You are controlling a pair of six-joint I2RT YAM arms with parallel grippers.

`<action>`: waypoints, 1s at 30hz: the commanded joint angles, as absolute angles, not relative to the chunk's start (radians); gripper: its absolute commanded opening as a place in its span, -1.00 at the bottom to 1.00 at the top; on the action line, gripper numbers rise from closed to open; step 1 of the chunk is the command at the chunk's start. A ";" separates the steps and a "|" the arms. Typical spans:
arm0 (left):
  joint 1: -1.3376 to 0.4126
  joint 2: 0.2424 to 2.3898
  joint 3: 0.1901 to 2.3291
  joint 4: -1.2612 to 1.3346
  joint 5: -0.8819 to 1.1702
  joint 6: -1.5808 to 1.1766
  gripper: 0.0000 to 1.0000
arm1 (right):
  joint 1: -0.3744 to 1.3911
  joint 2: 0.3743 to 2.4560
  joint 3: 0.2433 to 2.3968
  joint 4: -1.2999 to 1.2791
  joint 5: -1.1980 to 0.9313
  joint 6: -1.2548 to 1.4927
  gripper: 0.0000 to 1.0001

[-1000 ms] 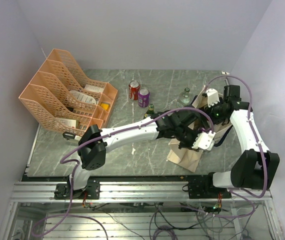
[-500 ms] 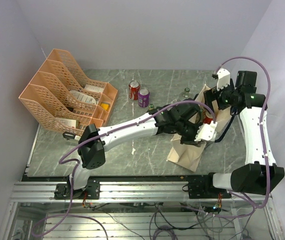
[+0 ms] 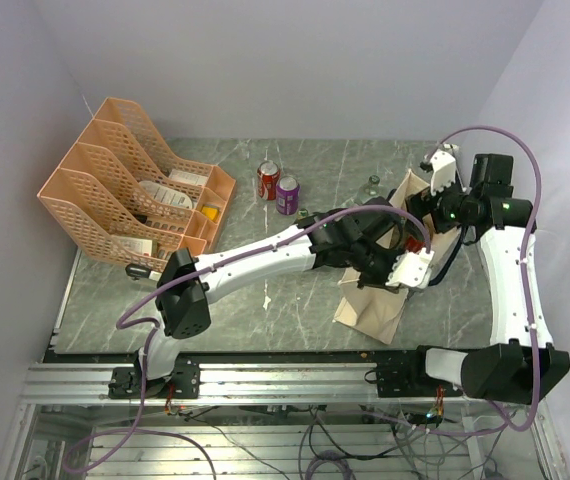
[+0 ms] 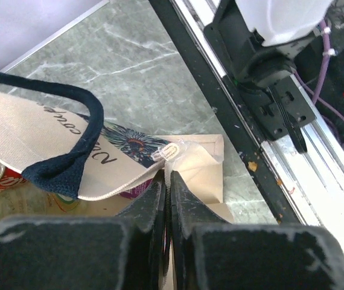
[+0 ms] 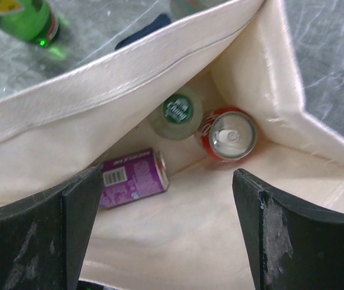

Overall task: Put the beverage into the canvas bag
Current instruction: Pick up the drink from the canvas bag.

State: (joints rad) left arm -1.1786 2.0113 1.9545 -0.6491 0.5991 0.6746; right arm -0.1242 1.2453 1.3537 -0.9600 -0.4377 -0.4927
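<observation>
The cream canvas bag (image 3: 373, 305) with navy handles stands at the right of the table, its mouth held open. My left gripper (image 3: 395, 274) is shut on the bag's cloth rim (image 4: 178, 148); its jaws pinch the seam. A navy handle (image 4: 63, 172) hangs beside them. My right gripper (image 3: 423, 206) is open and empty above the bag's mouth. In the right wrist view it (image 5: 166, 202) looks down into the bag (image 5: 178, 241). Inside are a purple can (image 5: 133, 175) on its side, an upright red can (image 5: 229, 136) and a green-capped bottle (image 5: 175, 112).
A red can (image 3: 268, 180) and a purple can (image 3: 287, 194) stand at the table's back middle. A clear glass bottle (image 3: 370, 190) and a green bottle (image 3: 302, 215) stand near the bag. Orange file trays (image 3: 115, 170) fill the left. The front rail (image 4: 317, 175) runs close by.
My right arm has risen and is above the bag's mouth, gripper empty. The red can now sits inside the bag. My left gripper still holds the rim.
</observation>
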 commanded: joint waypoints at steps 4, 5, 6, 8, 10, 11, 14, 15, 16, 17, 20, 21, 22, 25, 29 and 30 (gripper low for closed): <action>-1.183 2.080 2.038 -0.872 0.653 0.920 -0.81 | -0.190 1.170 1.244 -1.190 -0.484 -0.708 0.63; -1.191 2.093 2.045 -0.891 0.655 0.943 -0.81 | -0.201 1.171 1.230 -1.226 -0.484 -0.736 0.60; -1.201 2.104 2.048 -0.902 0.651 0.965 -0.82 | -0.208 1.174 1.217 -1.249 -0.474 -0.755 0.58; -1.223 2.104 2.029 -0.889 0.653 0.987 -0.83 | -0.229 1.183 1.186 -1.285 -0.448 -0.788 0.52; -1.240 2.100 2.003 -0.858 0.654 1.009 -0.84 | -0.256 1.195 1.158 -1.295 -0.411 -0.809 0.47; -1.245 2.100 1.993 -0.847 0.652 1.021 -0.84 | -0.269 1.203 1.146 -1.298 -0.383 -0.820 0.45; -1.256 2.118 1.988 -0.867 0.638 1.073 -0.85 | -0.328 1.222 1.123 -1.292 -0.320 -0.832 0.35; -1.262 2.126 1.992 -0.885 0.631 1.090 -0.85 | -0.343 1.227 1.125 -1.291 -0.304 -0.836 0.33; -1.264 2.130 1.992 -0.896 0.629 1.098 -0.85 | -0.353 1.230 1.128 -1.284 -0.286 -0.829 0.30; -1.265 2.130 1.986 -0.895 0.632 1.095 -0.85 | -0.358 1.233 1.131 -1.278 -0.269 -0.824 0.29; -1.267 2.122 1.954 -0.867 0.638 1.081 -0.85 | -0.360 1.238 1.135 -1.264 -0.246 -0.804 0.27; -1.267 2.120 1.949 -0.859 0.635 1.077 -0.85 | -0.360 1.240 1.136 -1.257 -0.252 -0.798 0.27; -1.267 2.120 1.949 -0.856 0.632 1.074 -0.85 | -0.360 1.243 1.140 -1.254 -0.270 -0.792 0.27; -1.264 2.119 1.953 -0.857 0.613 1.058 -0.85 | -0.360 1.268 1.171 -1.260 -0.387 -0.798 0.28; -1.244 2.099 1.943 -0.838 0.615 1.007 -0.85 | -0.347 1.310 1.218 -1.240 -0.542 -0.804 0.34; -1.238 2.093 1.942 -0.835 0.618 0.995 -0.85 | -0.335 1.318 1.224 -1.233 -0.568 -0.811 0.38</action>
State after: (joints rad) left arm -1.2568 2.0895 1.9797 -0.7662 0.6262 1.0462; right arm -0.3431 1.2850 1.1732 -1.2655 -0.4213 -0.7990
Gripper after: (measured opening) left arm 0.084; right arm 0.663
